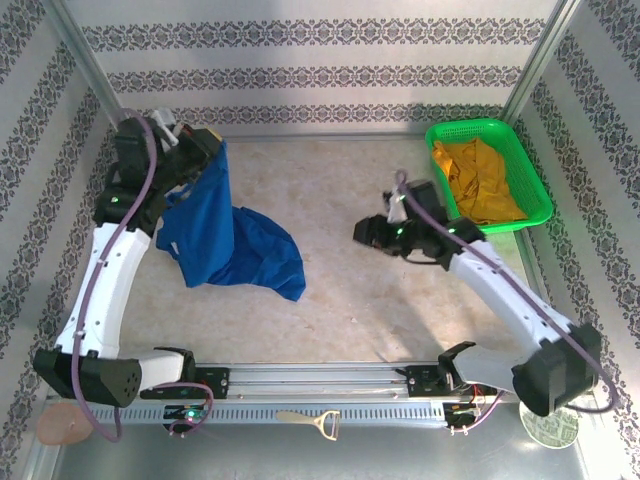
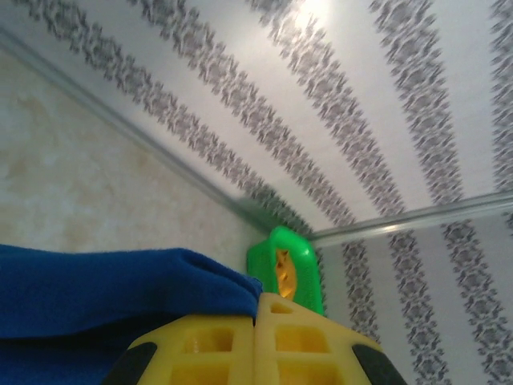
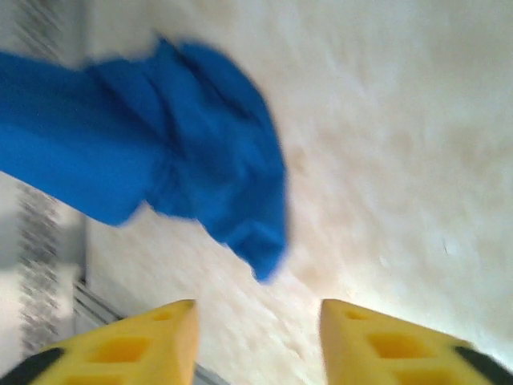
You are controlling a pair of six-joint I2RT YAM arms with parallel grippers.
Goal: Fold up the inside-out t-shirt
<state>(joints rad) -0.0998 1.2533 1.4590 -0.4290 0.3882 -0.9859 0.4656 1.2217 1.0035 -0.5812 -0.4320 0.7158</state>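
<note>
The t-shirt (image 1: 225,235) hangs at the left of the frame, pinched by the closed left gripper (image 1: 203,140), its lower part lying on the worktop (image 1: 350,310). The right gripper (image 1: 362,232) is open and empty. The cloth looks soft and limp; its free lower corner seems best to grip.

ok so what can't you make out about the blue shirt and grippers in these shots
Top view: the t-shirt hangs bunched from the left gripper; which part is pinched is hidden in its folds.
Left wrist view: the shut fingers cover the pinch; the cloth runs off the left edge.
Right wrist view: blur hides seams and print; the open right gripper is cut by the bottom edge.
</note>
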